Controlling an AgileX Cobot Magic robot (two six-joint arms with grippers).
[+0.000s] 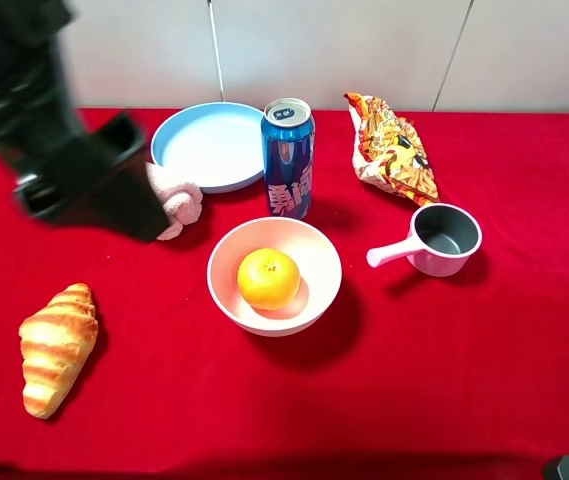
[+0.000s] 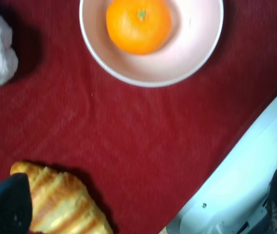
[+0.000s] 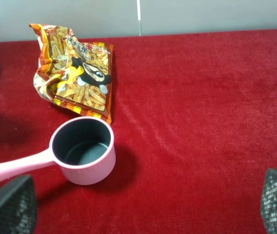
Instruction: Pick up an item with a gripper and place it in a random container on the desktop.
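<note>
The orange [image 1: 268,278] sits in the pink bowl [image 1: 316,238], and the left gripper [image 2: 143,209] and the right gripper [image 3: 143,204] are both wide open and empty, but if the left arm [image 1: 84,185] swings low it could bump the bowl or tip the blue can [image 1: 289,160].

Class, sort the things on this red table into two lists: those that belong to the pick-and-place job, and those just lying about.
Job in hand: pink cloth; left gripper; red desktop.

Lying about: croissant; blue can; light-blue plate; snack packet; pink handled cup; orange; pale pink bowl holding it.
</note>
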